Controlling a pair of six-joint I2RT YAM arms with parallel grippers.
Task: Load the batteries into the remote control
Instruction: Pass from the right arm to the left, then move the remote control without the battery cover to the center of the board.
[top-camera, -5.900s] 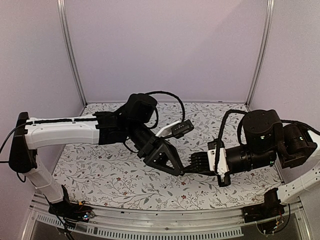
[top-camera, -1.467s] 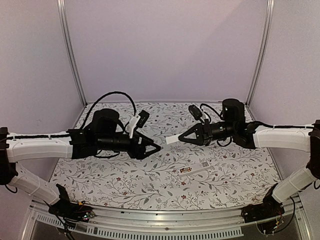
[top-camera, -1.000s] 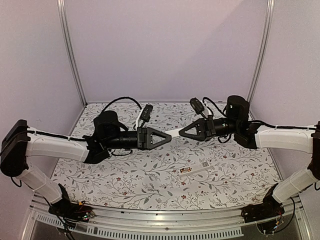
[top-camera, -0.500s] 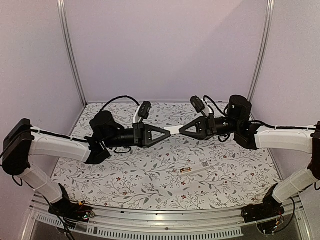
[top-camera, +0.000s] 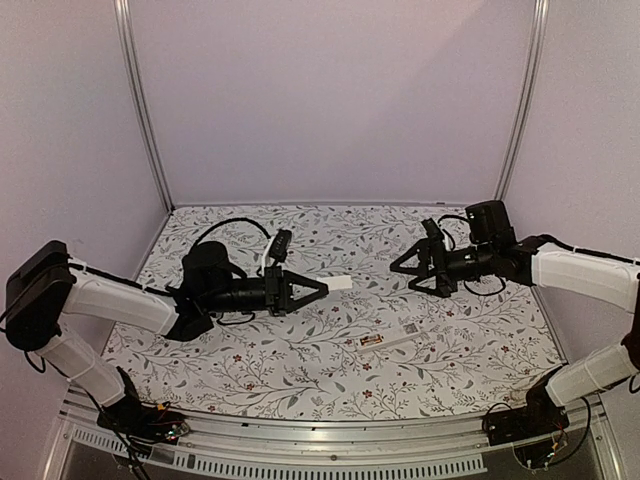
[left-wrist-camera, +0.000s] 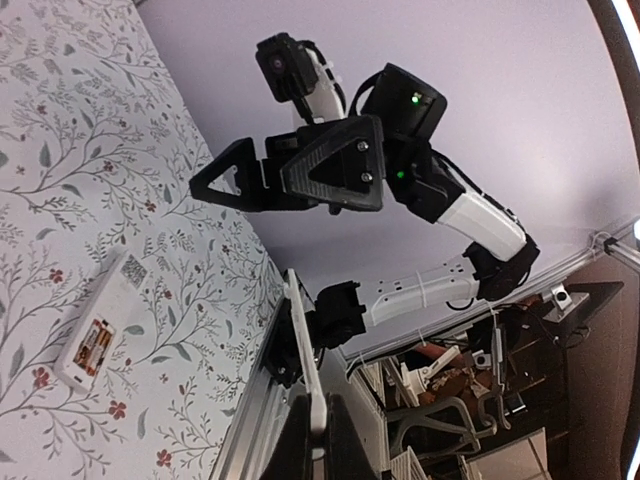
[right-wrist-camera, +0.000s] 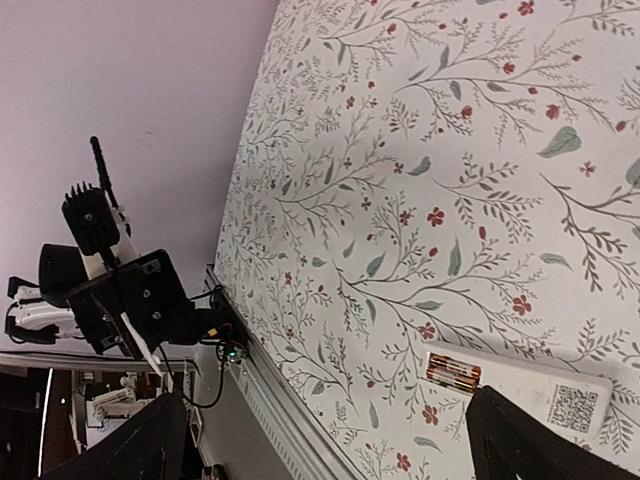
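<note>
Currently pinching a thin white plate (top-camera: 342, 282), likely the battery door, between the pressed-together tips of the left claw (top-camera: 322, 286), with the right claw (top-camera: 408, 270) spread wide and empty, facing it from well apart. Best to lower the plate to the remote control (top-camera: 392, 340) lying back-up on the table (top-camera: 250, 350) below and between both claws, set it over the batteries (top-camera: 371, 342), seemingly seated in the open bay, then slide shut. Reading only a QR-code sticker (top-camera: 411, 327) on the remote's back; no brand or words made out.
</note>
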